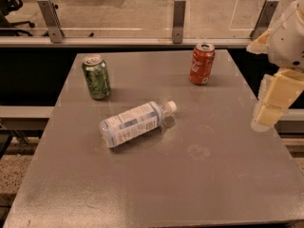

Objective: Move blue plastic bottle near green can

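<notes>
Gripper [268, 113]: cream-coloured, at the right edge of the table [190, 184], hanging well above the surface. It was open; nothing was seen in its hold.

Bottle [135, 124]: clear plastic, lying on its side near the middle of the table, well apart from the gripper and to its left. The long axis ran diagonally, the white cap pointing right and slightly away, the base toward the near left. The cap end was the nearer to the gripper. Its pale blue-and-white label carried print too small to read.

Green can [96, 77]: upright, far left, near the bottle's base end but not touching. Its dark markings were illegible.

Red can [202, 63]: upright, far right, its white script unreadable.
</notes>
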Tool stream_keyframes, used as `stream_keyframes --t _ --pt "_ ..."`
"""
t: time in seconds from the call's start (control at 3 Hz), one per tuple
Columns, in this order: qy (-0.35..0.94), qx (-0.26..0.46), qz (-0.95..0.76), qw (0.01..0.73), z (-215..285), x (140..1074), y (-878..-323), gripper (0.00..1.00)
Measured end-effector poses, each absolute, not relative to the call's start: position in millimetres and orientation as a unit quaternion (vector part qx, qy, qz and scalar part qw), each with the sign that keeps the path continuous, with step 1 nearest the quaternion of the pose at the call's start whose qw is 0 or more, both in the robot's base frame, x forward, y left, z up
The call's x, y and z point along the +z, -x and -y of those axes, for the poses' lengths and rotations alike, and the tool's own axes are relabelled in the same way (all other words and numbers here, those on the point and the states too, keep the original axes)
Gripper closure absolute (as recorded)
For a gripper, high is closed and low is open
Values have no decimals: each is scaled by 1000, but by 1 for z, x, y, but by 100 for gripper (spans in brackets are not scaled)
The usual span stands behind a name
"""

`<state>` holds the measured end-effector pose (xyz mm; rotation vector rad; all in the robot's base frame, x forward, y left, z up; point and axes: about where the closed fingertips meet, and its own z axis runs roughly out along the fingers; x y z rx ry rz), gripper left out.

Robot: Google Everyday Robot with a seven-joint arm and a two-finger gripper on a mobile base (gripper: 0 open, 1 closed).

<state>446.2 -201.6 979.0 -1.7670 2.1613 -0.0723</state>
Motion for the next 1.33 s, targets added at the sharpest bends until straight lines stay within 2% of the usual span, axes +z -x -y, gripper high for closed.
stream_keyframes --t 0.67,1.33 --pt "687 6 -699 200 134 964 -478 0" --pt "747 41 -641 172 53 918 -502 0"
